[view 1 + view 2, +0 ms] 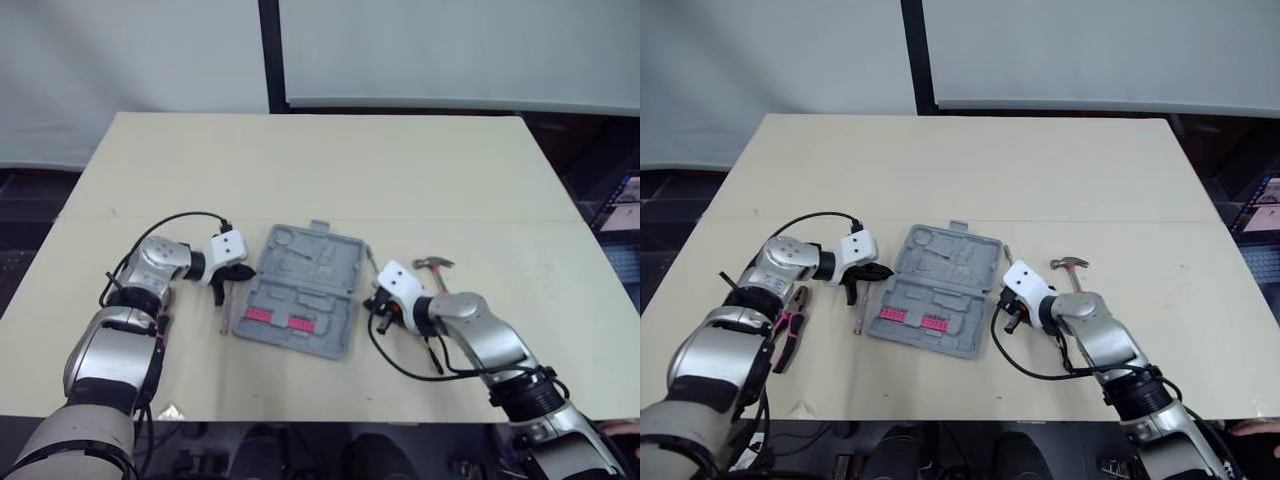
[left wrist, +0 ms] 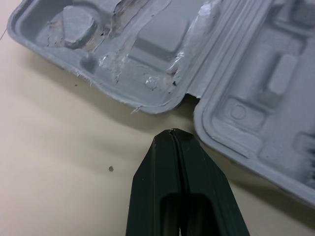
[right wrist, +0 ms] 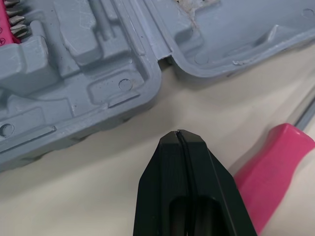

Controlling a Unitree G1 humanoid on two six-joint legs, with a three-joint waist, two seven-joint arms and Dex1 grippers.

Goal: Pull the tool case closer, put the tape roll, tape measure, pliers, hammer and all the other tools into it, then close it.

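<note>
Left fingers (image 2: 155, 172) and right fingers (image 3: 162, 172) pressed together, tool case (image 1: 300, 265) between, seemingly untouched.

A pale beige table (image 1: 300, 160) with a faint seam running across it stands before two light grey panels (image 1: 450, 50). A dark upright post (image 1: 270, 55) divides the panels. Dark floor (image 1: 30, 200) shows at both sides. The light is soft and even.

Grey tool case (image 1: 300, 290) lies open, hammer (image 1: 434, 264) to its right, pliers (image 1: 790, 335) left.
</note>
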